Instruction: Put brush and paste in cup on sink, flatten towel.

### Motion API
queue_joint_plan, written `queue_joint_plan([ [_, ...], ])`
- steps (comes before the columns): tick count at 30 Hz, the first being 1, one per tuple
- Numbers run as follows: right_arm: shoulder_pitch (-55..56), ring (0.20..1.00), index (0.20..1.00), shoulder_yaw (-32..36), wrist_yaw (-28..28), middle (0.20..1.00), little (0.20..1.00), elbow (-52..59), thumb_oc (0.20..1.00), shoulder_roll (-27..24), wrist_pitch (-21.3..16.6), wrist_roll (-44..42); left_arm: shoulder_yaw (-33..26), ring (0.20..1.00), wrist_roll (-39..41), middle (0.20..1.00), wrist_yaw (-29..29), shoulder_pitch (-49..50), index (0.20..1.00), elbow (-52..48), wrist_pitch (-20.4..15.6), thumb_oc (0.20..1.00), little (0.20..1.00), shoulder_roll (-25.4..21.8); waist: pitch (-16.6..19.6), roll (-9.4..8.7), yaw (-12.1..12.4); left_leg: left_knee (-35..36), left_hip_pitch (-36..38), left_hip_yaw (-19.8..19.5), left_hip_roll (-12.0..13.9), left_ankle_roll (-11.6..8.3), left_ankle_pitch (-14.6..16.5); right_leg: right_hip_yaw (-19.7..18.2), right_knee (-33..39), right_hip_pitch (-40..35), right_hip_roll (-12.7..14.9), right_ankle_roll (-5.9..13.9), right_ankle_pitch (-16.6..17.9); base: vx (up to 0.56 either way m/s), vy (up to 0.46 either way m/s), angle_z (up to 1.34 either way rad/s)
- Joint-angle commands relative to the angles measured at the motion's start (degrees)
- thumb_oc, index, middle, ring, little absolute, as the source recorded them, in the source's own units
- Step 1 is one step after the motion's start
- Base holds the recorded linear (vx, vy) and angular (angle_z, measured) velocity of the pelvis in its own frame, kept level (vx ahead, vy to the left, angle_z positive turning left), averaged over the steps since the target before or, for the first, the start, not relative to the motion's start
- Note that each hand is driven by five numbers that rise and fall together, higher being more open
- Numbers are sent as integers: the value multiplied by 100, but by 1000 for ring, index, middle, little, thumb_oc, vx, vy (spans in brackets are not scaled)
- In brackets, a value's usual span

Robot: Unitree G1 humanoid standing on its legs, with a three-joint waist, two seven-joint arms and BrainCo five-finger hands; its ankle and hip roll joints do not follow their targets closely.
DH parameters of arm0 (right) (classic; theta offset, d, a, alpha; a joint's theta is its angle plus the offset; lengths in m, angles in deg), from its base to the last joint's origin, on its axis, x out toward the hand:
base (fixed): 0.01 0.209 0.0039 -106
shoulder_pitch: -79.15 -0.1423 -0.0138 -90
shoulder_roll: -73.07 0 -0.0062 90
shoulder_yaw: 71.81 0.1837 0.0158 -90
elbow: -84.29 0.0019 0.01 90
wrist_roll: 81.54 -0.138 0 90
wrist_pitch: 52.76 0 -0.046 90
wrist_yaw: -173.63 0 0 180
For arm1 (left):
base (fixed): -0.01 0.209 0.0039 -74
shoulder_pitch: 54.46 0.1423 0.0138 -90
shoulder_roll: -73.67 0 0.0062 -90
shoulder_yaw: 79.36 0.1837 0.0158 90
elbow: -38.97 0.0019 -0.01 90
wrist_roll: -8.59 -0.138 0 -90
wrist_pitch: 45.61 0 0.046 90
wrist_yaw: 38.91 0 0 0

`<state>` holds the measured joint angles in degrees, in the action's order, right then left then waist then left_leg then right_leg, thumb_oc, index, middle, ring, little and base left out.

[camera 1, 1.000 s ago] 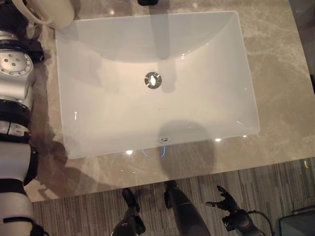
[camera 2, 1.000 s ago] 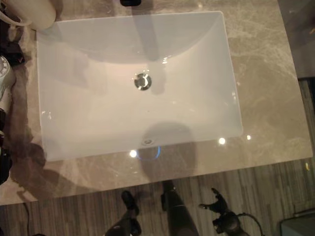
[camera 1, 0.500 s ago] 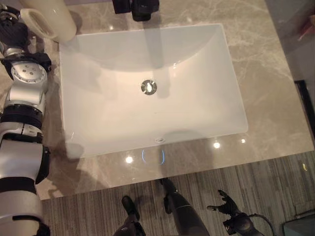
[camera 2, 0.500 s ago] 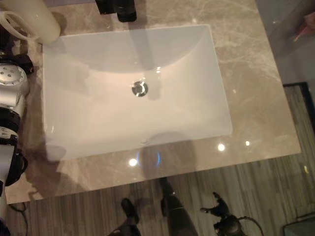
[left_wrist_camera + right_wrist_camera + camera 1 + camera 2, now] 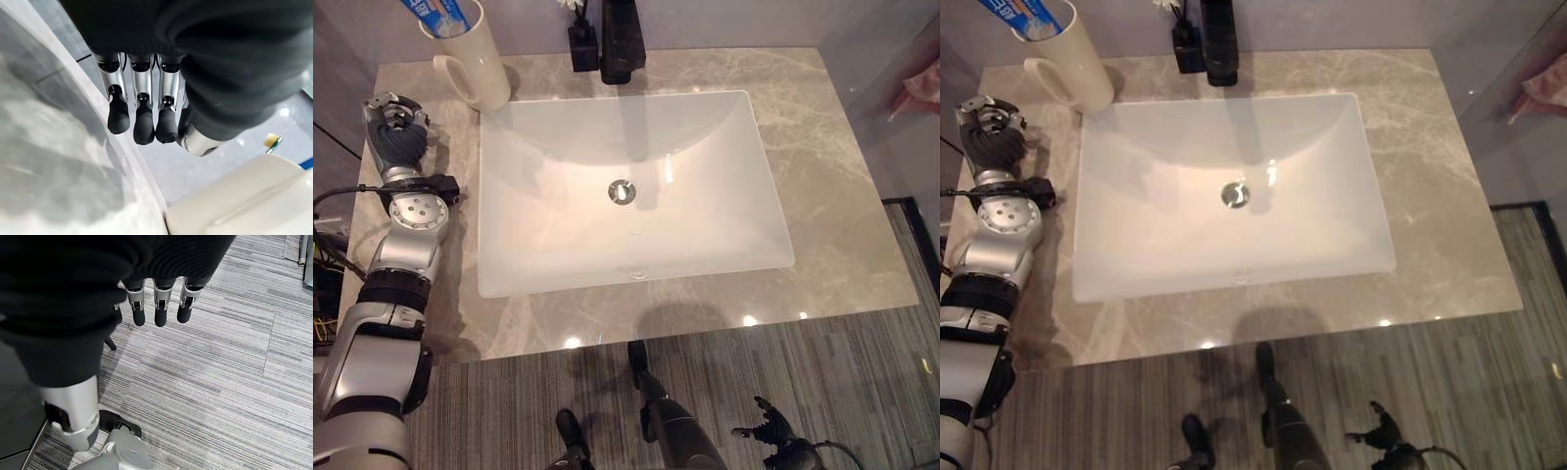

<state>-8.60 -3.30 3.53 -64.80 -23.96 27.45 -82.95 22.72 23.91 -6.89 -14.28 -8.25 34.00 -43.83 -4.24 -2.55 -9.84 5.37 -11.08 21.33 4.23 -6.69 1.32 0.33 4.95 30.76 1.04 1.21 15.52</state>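
A cream cup (image 5: 470, 59) holding a blue-and-white paste tube (image 5: 440, 14) stands at the far left corner of the marble surface (image 5: 832, 196), just beside the white sink (image 5: 626, 191), with a black faucet (image 5: 619, 39) and a small dark vase (image 5: 581, 44) behind the basin's far edge. The left hand (image 5: 393, 127), fingers relaxed and holding nothing, hovers over the narrow strip of surface near the cup, while the wide right side lies bare. The right wrist view shows the right hand (image 5: 156, 298) hanging released over grey striped floor (image 5: 234, 382), and the left wrist view brings the cup's rim (image 5: 244, 196) close.
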Motion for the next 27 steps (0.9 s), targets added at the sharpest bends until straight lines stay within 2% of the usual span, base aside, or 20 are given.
queue_joint_plan([
  [1,45,1000,1000,188,60,1000,1000,-120,1000,-167,51,-11,-212,200,-12,200,-105,-294,200,102,-306,200,200,-74,-175,108,6,-37,-76,-541,-155,55,-90,224,5,-438,-3,622,-307,-40,-19,-2],
  [6,10,1000,1000,273,124,1000,1000,-341,1000,-148,89,-50,-34,200,-50,200,-216,-465,200,264,-268,200,200,-35,-145,140,-34,-37,-221,-559,-177,66,-137,194,5,-324,11,618,-262,0,0,0],
  [11,-5,1000,1000,325,111,1000,1000,-339,1000,-215,126,-128,193,200,852,200,-764,-721,200,504,-503,200,200,40,-142,227,-69,-37,-280,-568,-200,69,-154,135,5,-255,14,612,-241,8,4,-5],
  [18,-78,1000,1000,262,100,1000,1000,-279,1000,-217,93,-219,291,200,986,200,-760,-963,200,798,-477,200,200,67,-137,232,-96,-37,-313,-510,-160,46,-174,66,5,-182,-29,618,-230,18,-5,-6],
  [27,-25,1000,1000,215,102,1000,1000,-310,1000,-168,37,-268,550,200,942,200,-719,-1561,200,1256,-415,200,200,-25,-98,127,-200,-37,-362,-442,-56,-4,-200,-10,5,-83,-145,604,-213,29,-18,-1],
])
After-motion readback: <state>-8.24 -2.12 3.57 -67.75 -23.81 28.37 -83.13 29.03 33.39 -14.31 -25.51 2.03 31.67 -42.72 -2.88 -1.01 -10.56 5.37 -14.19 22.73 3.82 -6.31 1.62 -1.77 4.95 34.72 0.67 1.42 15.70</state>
